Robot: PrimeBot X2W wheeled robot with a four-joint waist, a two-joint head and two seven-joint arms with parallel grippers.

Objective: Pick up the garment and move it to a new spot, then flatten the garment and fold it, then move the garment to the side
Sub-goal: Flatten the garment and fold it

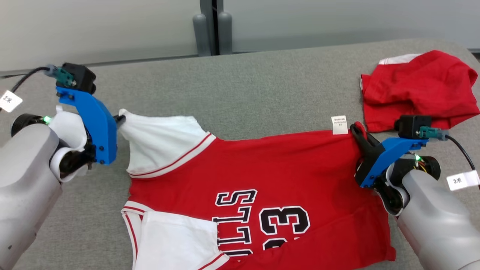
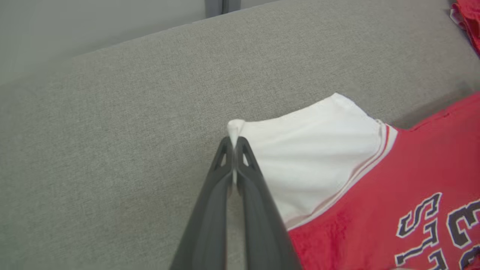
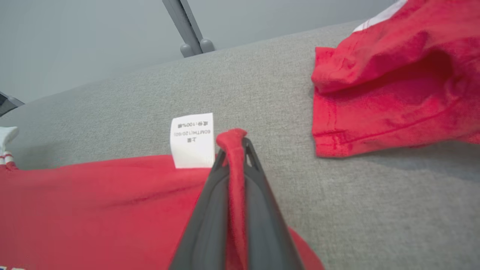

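The garment (image 1: pixel 270 168) is a red jersey with white sleeves and black-and-white lettering, spread across the grey table. My left gripper (image 1: pixel 120 119) is shut on the tip of its far white sleeve (image 2: pixel 311 150); in the left wrist view the white cloth is pinched between the dark fingers (image 2: pixel 240 176). My right gripper (image 1: pixel 356 129) is shut on the red hem corner beside a white care label (image 1: pixel 339 124). In the right wrist view a fold of red cloth (image 3: pixel 234 157) runs between its fingers (image 3: pixel 258 195), next to the label (image 3: pixel 192 139).
A second red garment (image 1: pixel 420 88) lies crumpled at the far right of the table (image 1: pixel 240 86); it also shows in the right wrist view (image 3: pixel 393 86). Behind the table stand grey wall panels and a post (image 1: pixel 212 26).
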